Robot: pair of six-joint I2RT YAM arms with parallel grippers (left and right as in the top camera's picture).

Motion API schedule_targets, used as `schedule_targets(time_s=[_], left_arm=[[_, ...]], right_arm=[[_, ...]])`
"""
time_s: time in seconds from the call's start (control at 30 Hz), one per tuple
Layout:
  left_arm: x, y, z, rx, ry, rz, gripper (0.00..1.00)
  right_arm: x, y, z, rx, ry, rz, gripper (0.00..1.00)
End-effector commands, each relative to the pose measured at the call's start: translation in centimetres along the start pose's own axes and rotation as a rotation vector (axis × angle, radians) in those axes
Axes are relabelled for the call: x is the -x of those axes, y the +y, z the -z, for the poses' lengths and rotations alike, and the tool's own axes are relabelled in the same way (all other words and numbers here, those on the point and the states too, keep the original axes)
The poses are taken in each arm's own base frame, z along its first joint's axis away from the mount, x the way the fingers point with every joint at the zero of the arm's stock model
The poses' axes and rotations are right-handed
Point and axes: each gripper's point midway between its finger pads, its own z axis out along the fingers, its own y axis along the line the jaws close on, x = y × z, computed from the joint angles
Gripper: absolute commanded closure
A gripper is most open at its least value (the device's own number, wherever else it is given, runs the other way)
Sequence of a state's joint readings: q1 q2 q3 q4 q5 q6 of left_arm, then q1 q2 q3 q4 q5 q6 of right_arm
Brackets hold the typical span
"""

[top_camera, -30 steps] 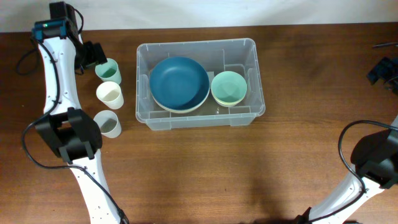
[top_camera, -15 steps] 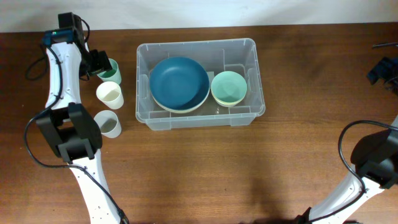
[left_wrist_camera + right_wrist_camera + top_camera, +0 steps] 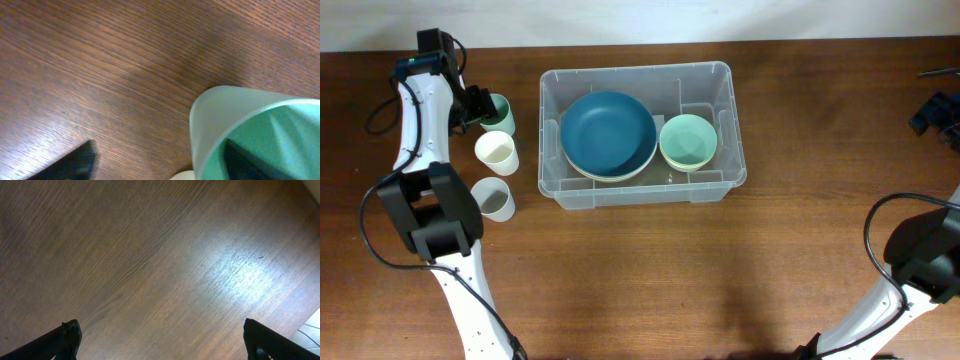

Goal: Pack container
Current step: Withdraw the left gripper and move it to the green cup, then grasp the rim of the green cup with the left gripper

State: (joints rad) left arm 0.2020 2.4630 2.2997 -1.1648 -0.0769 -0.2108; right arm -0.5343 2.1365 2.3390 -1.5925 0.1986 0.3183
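Container [image 3: 620, 192] of clear plastic sits ahead of me at the middle of the desk [image 3: 800, 250], long side toward me, with a big dark-blue bowl [image 3: 608, 133] in its left part and a smaller mint bowl [image 3: 688, 140] just beside it on the right. Left of the bin stand three cups in a row running away from me: a grey cup [image 3: 496, 199] nearest, a white cup [image 3: 496, 152] next, and a green cup [image 3: 500, 112] farthest. My left end effector [image 3: 483, 104] is at that green cup, spread wide across its rim, with one finger [image 3: 242, 160] inside the cup and the other finger [image 3: 67, 162] outside, well clear of the wall, so it grips nothing. My right end effector [image 3: 170, 340] is off at the far right over bare wood, its tips wide apart and empty.
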Motion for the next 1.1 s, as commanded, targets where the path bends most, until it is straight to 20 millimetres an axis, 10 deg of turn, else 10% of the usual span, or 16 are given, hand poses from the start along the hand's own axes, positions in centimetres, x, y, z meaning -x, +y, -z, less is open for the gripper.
schedule_targets(time_s=[0.0, 0.27, 0.6, 1.07], left_arm=[[0.1, 1.0, 0.0, -0.004, 0.002, 0.017, 0.42], [0.8, 1.7, 0.0, -0.005, -0.019, 0.034, 0.98], [3.3, 6.2, 3.0, 0.004, -0.097, 0.127, 0.99], [6.6, 7.2, 16.8, -0.101, -0.366, 0.161, 0.99]], right_arm=[[0.1, -0.1, 0.2, -0.013, -0.009, -0.009, 0.01], [0.1, -0.1, 0.2, -0.013, -0.009, -0.009, 0.01], [0.1, -0.1, 0.2, -0.013, -0.009, -0.009, 0.01], [0.1, -0.1, 0.2, -0.013, -0.009, -0.009, 0.01]])
